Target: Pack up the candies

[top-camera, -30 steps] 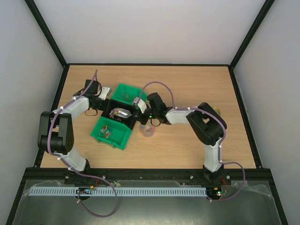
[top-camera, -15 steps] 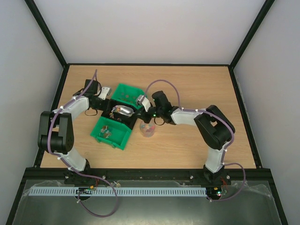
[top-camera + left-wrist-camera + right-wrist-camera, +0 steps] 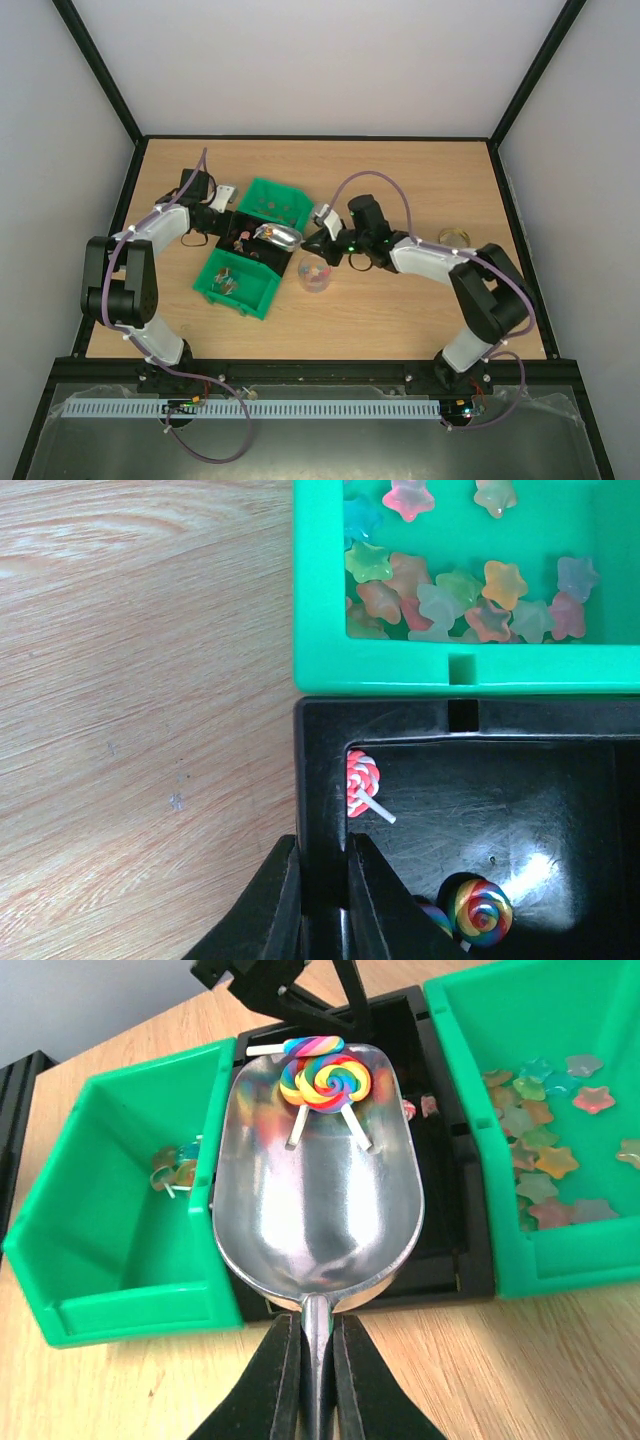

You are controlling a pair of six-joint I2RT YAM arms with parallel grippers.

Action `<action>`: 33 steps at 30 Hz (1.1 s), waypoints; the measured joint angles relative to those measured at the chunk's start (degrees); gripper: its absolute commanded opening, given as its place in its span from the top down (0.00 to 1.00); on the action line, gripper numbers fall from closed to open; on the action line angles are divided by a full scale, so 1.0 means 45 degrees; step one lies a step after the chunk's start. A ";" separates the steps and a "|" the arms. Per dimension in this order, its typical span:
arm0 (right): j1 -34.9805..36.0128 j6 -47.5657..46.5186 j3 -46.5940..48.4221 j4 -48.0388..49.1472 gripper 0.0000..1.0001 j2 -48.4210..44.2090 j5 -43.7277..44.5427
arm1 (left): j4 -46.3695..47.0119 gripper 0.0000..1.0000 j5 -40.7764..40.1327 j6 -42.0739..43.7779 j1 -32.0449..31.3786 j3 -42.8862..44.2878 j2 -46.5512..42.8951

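Note:
My right gripper [image 3: 315,1385] is shut on the handle of the silver scoop [image 3: 320,1180], which holds a few rainbow lollipop candies [image 3: 325,1078] near its far lip. In the top view the scoop [image 3: 278,236] hangs over the right side of the black bin [image 3: 240,243], left of the right gripper [image 3: 308,244]. My left gripper [image 3: 322,880] is shut on the black bin's left wall [image 3: 320,760]; it shows in the top view [image 3: 222,216]. A red-white lollipop [image 3: 362,783] and a rainbow one [image 3: 482,910] lie in the black bin. The clear jar [image 3: 314,275] holds some candies.
A green bin [image 3: 450,670] beyond the black one holds several star candies [image 3: 460,595]. A nearer green bin [image 3: 240,282] holds a few sweets [image 3: 175,1165]. A small gold-rimmed ring [image 3: 455,236] lies on the table at the right.
My right arm has drawn back to the right, and the scoop with lollipops has moved from the middle of the black bin towards its right edge. The left gripper has not moved.

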 measured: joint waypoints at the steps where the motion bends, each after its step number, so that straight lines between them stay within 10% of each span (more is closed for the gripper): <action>1: -0.0097 -0.0073 -0.0141 -0.0180 0.99 -0.0311 -0.0083 | -0.0005 0.98 0.0000 0.0000 0.0000 0.0005 0.0005; 33: -0.4061 -0.4857 -0.2025 -0.8665 0.99 -0.7635 -0.0724 | -0.0267 0.98 0.0087 0.0141 0.0000 0.0491 0.0374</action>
